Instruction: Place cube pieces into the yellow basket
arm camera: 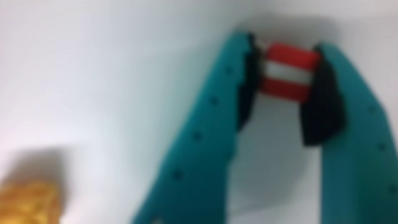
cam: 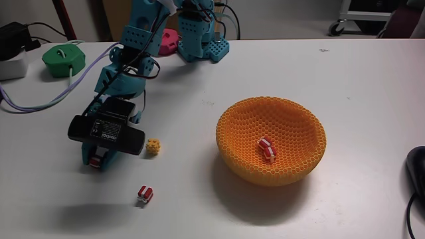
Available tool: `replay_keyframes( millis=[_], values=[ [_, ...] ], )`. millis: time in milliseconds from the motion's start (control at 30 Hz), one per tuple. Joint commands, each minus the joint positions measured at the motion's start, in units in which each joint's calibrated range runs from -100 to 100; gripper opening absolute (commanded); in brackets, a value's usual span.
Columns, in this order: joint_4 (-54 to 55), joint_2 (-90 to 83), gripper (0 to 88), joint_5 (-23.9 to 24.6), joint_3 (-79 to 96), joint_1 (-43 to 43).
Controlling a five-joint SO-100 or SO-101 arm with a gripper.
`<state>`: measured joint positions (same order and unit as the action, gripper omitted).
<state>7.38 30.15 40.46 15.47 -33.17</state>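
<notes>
My teal gripper (cam: 97, 161) is low over the table at the left, shut on a red cube piece with white stripes (cam: 98, 162). In the wrist view the gripper (arm camera: 286, 53) has that striped cube piece (arm camera: 287, 71) pressed between its dark pads (arm camera: 318, 99). A plain yellow cube piece (cam: 153, 147) lies just right of the gripper and appears blurred at the wrist view's bottom left (arm camera: 30, 199). Another striped cube piece (cam: 145, 194) rests nearer the front edge. The yellow basket (cam: 292, 167) stands to the right, with red striped cube pieces (cam: 267, 149) inside it.
A green puck (cam: 64, 58) with a pale cable sits at the back left, and a pink puck (cam: 171, 40) lies behind the arm's base (cam: 202, 40). A dark object (cam: 417, 174) pokes in at the right edge. Bare white table lies between the yellow cube piece and the basket.
</notes>
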Motion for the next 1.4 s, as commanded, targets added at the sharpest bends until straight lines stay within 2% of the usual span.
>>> replay_keyframes(
  millis=[0, 167, 300, 467, 600, 633, 700, 800, 900, 967, 1033, 1133, 1233, 1367],
  values=[
    [-7.0, -13.2, 0.0, -3.1, -4.2, 2.8],
    [-34.4, -27.6, 0.0, -7.2, -11.8, 12.2],
    [-52.4, -34.4, 0.0, -7.1, -13.1, 24.3],
    [-55.3, -35.5, 0.0, -1.0, -8.5, 42.5],
    [-51.1, -35.6, 1.1, 5.3, -1.4, 50.5],
    [-50.7, -35.7, 14.0, 5.5, -0.2, 51.9],
    [-50.9, -36.3, 30.1, 3.0, 0.2, 53.0],
    [-51.3, -38.0, 38.5, 2.5, 0.3, 52.9],
    [-52.3, -39.2, 42.5, 1.4, -1.1, 50.5],
    [-58.2, -39.4, 44.7, -1.0, -6.3, 46.8],
    [-59.4, -39.4, 44.7, -2.6, -9.1, 40.9],
    [-49.8, -38.0, 42.7, -3.1, -8.0, 30.3],
    [-33.2, -33.4, 40.4, -0.1, -2.8, 22.4],
    [-15.6, -25.3, 40.1, 4.5, 4.3, 18.0]
  ],
)
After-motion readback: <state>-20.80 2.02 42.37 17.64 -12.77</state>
